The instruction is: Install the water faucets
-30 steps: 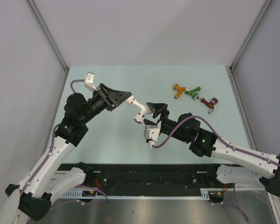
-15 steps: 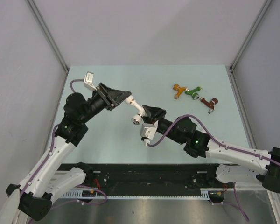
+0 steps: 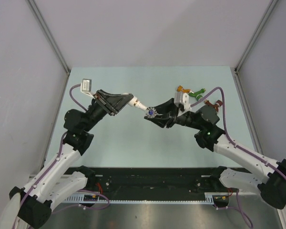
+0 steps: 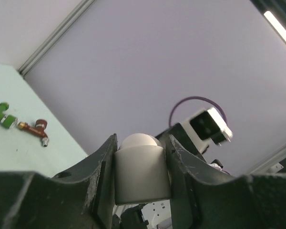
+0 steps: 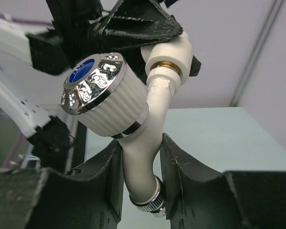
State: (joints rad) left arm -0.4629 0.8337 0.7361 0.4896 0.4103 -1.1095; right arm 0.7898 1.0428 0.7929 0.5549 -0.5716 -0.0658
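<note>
My left gripper (image 3: 127,99) is shut on a white elbow pipe connector (image 4: 142,167), held above the table. The white faucet (image 5: 144,157) with the silvery, blue-capped knob (image 3: 150,112) meets that connector (image 5: 170,52) at a brass thread. My right gripper (image 3: 158,114) is shut on the faucet's spout stem, its fingers (image 5: 107,181) on both sides. The orange faucet (image 3: 181,89), green faucet (image 3: 198,94) and dark red faucet (image 3: 212,103) lie on the table at the back right, partly behind my right wrist. The green one (image 4: 2,117) and the dark red one (image 4: 35,129) also show in the left wrist view.
The pale green table (image 3: 114,138) ends at grey walls on the left, back and right. A black rail (image 3: 143,179) with the arm bases runs along the near edge. The right wrist camera and its purple cable (image 3: 214,93) hang over the coloured faucets.
My right wrist has swung round and turned the white faucet, so its knob now faces up. My left gripper has risen slightly with the connector.
</note>
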